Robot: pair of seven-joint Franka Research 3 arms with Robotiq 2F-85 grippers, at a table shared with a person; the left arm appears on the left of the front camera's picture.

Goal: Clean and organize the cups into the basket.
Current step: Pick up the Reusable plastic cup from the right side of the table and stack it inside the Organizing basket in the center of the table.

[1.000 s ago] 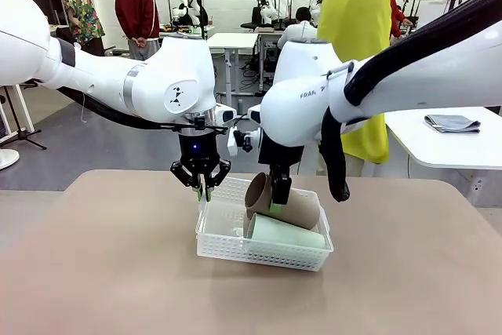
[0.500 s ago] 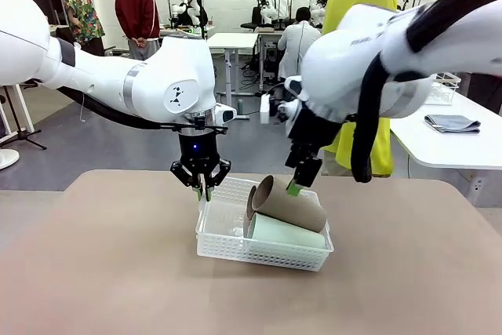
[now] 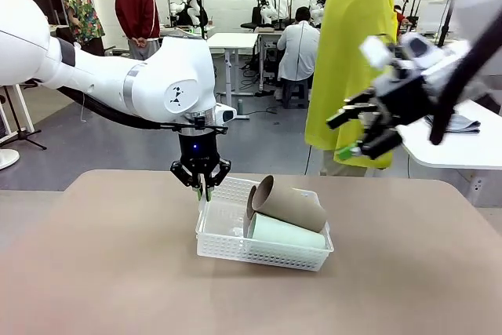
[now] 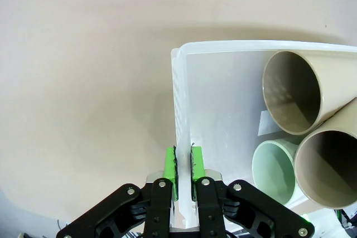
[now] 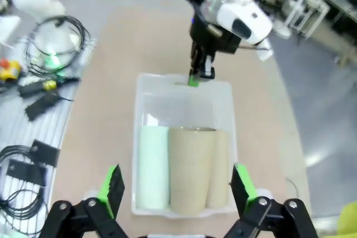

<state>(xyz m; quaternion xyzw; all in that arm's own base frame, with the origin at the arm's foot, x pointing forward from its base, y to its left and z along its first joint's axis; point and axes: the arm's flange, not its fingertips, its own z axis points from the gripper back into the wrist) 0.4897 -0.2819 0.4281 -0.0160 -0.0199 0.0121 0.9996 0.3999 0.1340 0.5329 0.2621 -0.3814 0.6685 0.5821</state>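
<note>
Left gripper [image 3: 204,191], nearest the camera, is clenched on the short end wall of the white basket [image 3: 235,254], steadying it; inside lie the mint cup [image 3: 286,233] and two brown cups [image 3: 292,205], side by side on their sides; farther off, raised at the right, the right gripper [image 3: 362,129] hangs spread wide and empty; releasing gently should avoid tipping the basket.
</note>
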